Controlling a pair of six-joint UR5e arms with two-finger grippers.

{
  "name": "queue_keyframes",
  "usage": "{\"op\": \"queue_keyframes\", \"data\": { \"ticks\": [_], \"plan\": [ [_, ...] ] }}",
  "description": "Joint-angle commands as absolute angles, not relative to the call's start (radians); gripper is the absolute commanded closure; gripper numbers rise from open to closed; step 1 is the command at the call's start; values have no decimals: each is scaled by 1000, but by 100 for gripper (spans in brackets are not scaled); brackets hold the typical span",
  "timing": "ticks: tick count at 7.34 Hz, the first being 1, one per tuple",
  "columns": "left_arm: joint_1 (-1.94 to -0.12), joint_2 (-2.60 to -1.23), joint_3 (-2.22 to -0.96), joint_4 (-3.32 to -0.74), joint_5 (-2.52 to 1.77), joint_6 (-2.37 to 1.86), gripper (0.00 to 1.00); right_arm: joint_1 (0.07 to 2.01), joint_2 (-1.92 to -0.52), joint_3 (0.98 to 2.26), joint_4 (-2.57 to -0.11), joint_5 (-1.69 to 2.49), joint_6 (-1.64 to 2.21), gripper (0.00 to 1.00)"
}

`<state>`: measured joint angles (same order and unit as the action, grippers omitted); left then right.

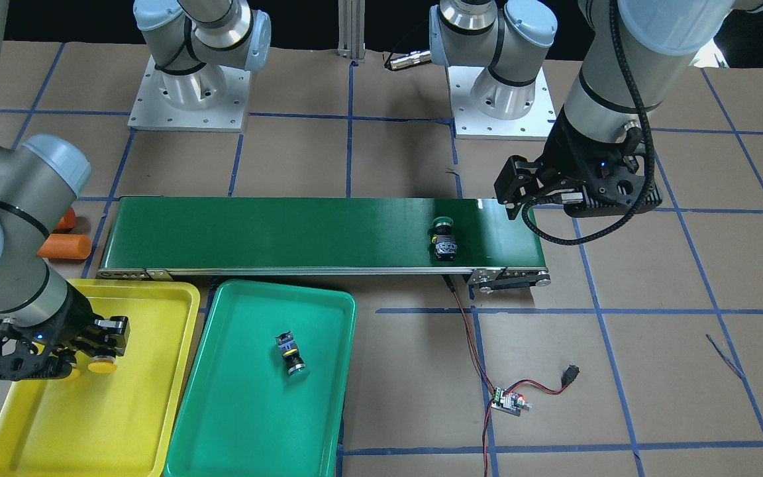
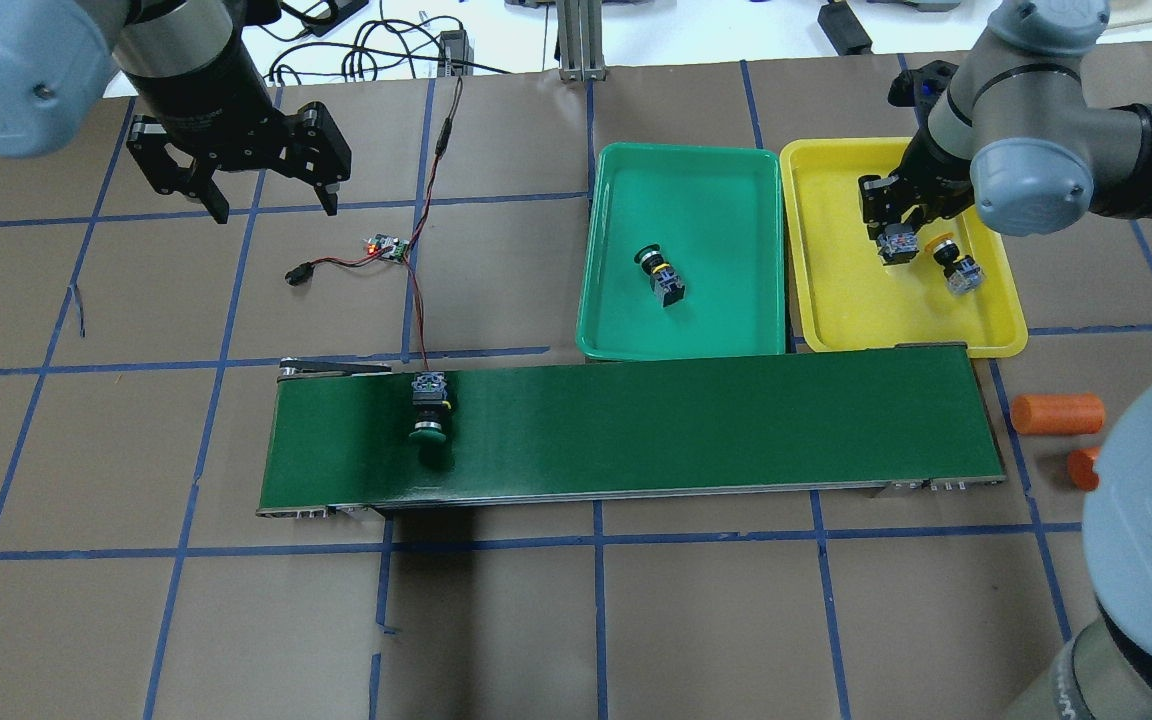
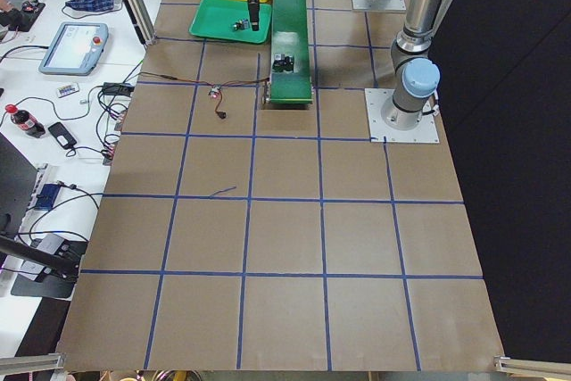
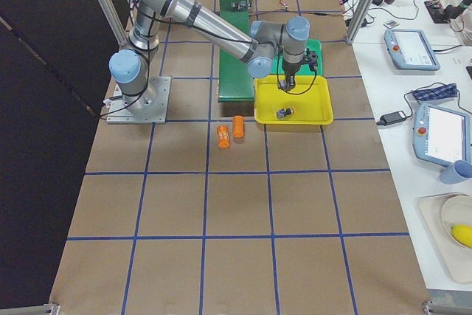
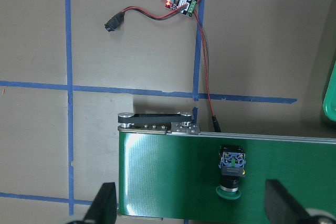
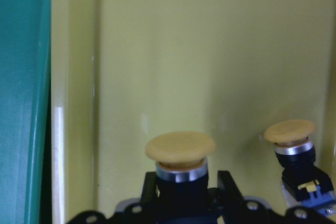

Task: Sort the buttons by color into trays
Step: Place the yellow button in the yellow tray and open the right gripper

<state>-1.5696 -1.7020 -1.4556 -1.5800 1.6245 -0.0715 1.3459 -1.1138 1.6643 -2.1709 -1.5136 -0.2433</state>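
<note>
buttons: you have four in view, two green and two yellow. your left gripper [image 2: 274, 205] hangs high above the belt's left end, near its far edge. its fingers are spread wide and hold nothing. beyond the far edge, a small board [image 2: 388, 247] with a red light lies on the table, and its red and black wires run to the belt's far left corner. on the belt, near the left end, a green button [image 2: 428, 410] lies on its side with the cap toward the near edge.

just beyond the belt's far edge, right of its middle, sits the green tray [image 2: 681, 150]. the second green button [image 2: 660, 272] lies on its side in it. the yellow tray [image 2: 856, 310] is just beyond the far edge at the belt's right end. over it your right gripper [image 2: 893, 240] is clenched on a yellow button [image 6: 180, 148], with its fingers on the black body. you cannot tell whether that button touches the tray floor. the second yellow button [image 6: 290, 132] lies loose in the same tray, its cap pointing away from the belt. off the belt's right end, two orange cylinders [image 2: 1056, 413] lie on the table.
</note>
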Motion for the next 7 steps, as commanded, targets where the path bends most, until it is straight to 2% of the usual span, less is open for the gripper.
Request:
{"op": "queue_keyframes", "data": {
  "ticks": [1, 2, 4, 7],
  "plan": [
    [-1569, -1700, -1462, -1578, 1624, -71, 0, 1335, -1104, 1664, -2171, -1509, -256, 1],
    [-1571, -1700, -1465, -1577, 1624, -71, 0, 1336, -1115, 1664, -2169, -1506, -253, 0],
    [-1571, -1698, -1473, -1565, 1624, -71, 0, 1360, -1230, 1683, -2085, -1509, -247, 0],
    [-1572, -1697, -1473, -1563, 1626, -71, 0, 1494, -1417, 1823, -2057, -1511, -154, 0]
  ]
}}
